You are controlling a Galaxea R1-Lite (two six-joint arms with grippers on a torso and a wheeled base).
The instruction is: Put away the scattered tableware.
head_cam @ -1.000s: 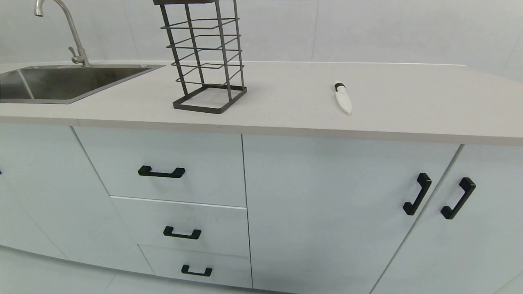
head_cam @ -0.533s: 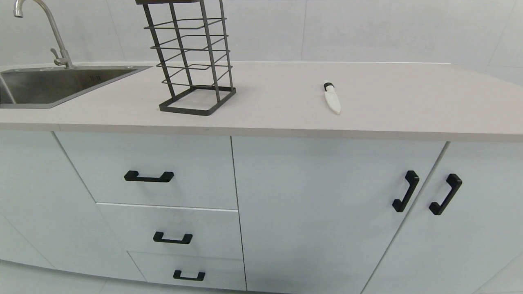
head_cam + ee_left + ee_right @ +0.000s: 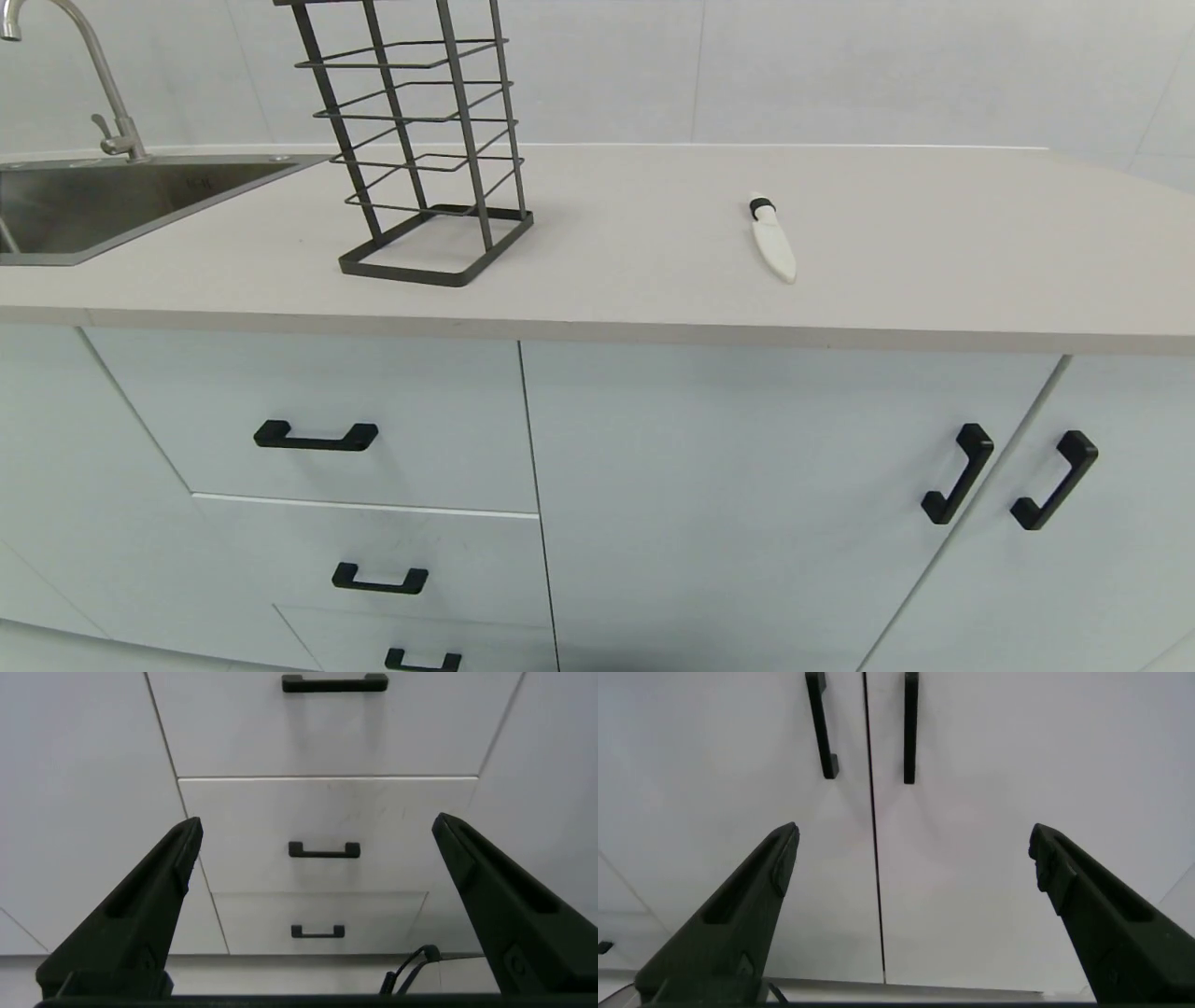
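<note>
Likely light, stiff and slippery, the knife (image 3: 772, 238) is laid flat on the surface (image 3: 653, 280), three o'clock of the rack (image 3: 420, 149) — best pinched mid-length. Fingers of the left gripper (image 3: 318, 905) and right gripper (image 3: 910, 905) are spread, empty.

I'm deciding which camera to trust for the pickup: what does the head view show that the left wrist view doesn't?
Head view: the white knife lying on the countertop, plus the wire rack and the sink. Left wrist view: the left gripper, open, facing the drawers. Both: those drawers with their black handles.
</note>
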